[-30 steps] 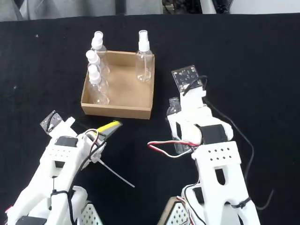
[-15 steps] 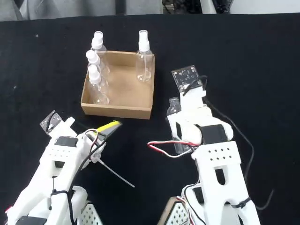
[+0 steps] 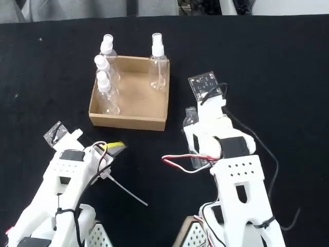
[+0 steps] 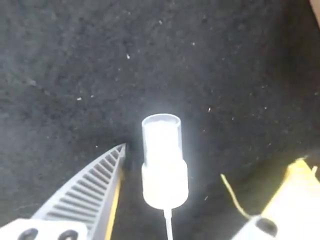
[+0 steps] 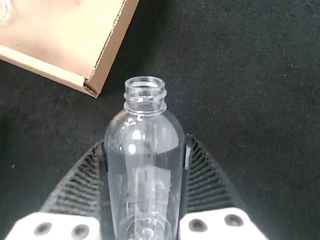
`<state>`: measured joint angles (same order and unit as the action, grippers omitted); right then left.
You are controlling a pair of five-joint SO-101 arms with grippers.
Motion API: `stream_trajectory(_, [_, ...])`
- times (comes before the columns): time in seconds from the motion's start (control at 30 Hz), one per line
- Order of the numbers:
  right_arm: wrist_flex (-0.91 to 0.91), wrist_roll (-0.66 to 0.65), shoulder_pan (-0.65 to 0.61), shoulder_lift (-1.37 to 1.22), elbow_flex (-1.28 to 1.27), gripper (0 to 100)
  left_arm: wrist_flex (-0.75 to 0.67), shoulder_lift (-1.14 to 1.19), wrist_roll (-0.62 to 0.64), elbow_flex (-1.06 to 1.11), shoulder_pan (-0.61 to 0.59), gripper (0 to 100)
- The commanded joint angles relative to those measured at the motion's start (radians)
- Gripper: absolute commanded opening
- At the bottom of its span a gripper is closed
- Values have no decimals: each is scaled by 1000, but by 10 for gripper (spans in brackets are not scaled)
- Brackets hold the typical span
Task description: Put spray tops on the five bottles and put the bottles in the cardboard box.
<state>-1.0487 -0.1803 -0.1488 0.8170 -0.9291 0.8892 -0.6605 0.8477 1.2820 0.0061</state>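
My right gripper (image 3: pixel 191 128) (image 5: pixel 145 145) is shut on a clear bottle (image 3: pixel 189 119) (image 5: pixel 144 150) with an uncapped neck, held just right of the cardboard box's near corner (image 5: pixel 65 45). The cardboard box (image 3: pixel 131 122) holds several bottles with white spray tops: three along its left side (image 3: pixel 109 95) and one at its far right corner (image 3: pixel 158 64). My left gripper (image 3: pixel 110 154) (image 4: pixel 210 155) stands open low over the cloth. A loose white spray top (image 4: pixel 164 165) lies between its grey finger (image 4: pixel 90 200) and its yellow finger (image 4: pixel 295 185). The spray top's thin tube (image 3: pixel 128 192) trails toward the front.
A black cloth (image 3: pixel 288 77) covers the whole table. Both arms' white bodies (image 3: pixel 241 195) take up the front of the table. The box sits at the back left, with open cloth to its right and far side.
The left gripper's yellow finger has swung inward toward the spray top, narrowing the gap. The right arm and its bottle have not moved.
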Motion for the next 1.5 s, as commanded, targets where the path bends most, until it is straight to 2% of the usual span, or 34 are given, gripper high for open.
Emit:
stream_trajectory(0.0, [29,-2,31,31,7,11,-34,-5,3,-21,-28,445])
stream_trajectory(0.2, [29,-2,31,31,7,11,-32,0,5,-24,-28,444])
stream_trajectory(0.43, [29,-2,31,31,7,11,-34,-6,-3,-41,-42,254])
stream_trajectory(0.97, [29,-2,31,31,7,11,-41,-6,2,-42,-67,241])
stream_trajectory(1.2, [29,-2,31,31,7,11,-68,-6,-3,-38,-71,109])
stream_trajectory(1.47, [29,-2,31,31,7,11,-69,-6,-5,-38,-74,94])
